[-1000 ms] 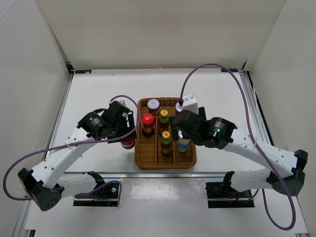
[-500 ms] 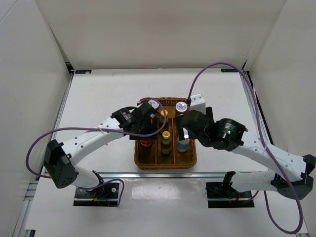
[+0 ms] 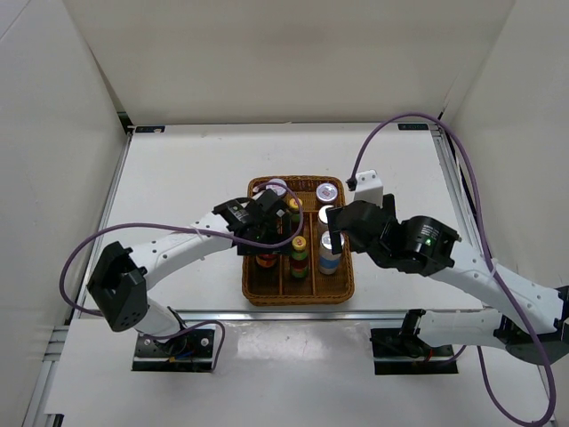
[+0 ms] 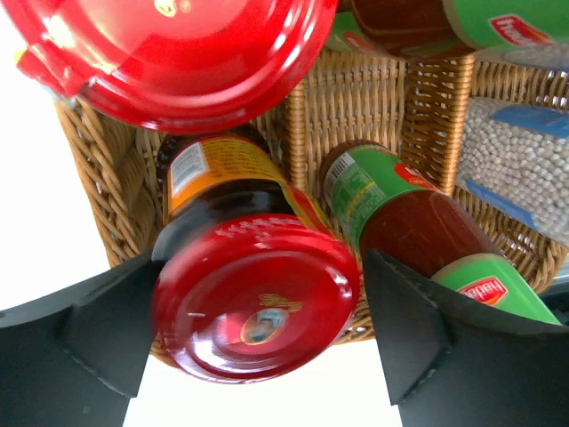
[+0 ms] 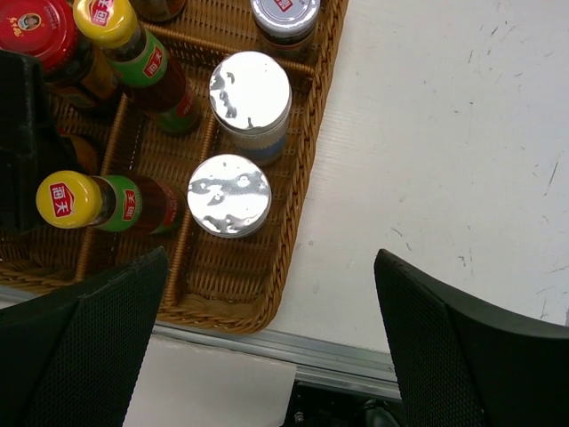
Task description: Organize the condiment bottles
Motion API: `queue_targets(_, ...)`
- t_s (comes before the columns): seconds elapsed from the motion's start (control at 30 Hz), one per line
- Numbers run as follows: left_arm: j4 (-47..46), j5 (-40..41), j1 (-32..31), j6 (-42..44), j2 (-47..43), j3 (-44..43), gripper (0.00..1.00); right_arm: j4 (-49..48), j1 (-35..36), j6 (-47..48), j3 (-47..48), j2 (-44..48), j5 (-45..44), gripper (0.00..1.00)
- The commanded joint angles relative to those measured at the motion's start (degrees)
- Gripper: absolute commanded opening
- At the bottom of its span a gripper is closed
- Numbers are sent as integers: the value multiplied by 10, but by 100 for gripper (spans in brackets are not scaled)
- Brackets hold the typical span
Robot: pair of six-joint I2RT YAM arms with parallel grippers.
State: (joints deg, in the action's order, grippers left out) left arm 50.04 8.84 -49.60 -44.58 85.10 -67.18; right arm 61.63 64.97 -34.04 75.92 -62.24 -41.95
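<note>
Left pincer: fingers apart, flanking the red-lidded jar; the grip has loosened within the last two seconds.
Jar position: carried off the counter into the left compartment of the wicker tray.
Right pincer: wide apart, empty, above the tray's right edge.
Meaning: this jar seems placed.

Left fingers apparently parted; right fingers spread wide.
</note>
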Motion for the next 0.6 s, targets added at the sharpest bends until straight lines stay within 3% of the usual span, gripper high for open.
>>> queue_targets(0.0, -32, -15, -2, -11, 2, 9, 100, 4, 0, 10, 10, -2, -6, 100)
queue_targets(0.2, 21, 6, -2, -9, -41, -21, 100, -3, 0, 10, -1, -9, -14, 100)
queue_targets(0.57, 111, 34, 50, 77, -118, -198, 100, -9, 0, 28, 20, 3, -28, 100)
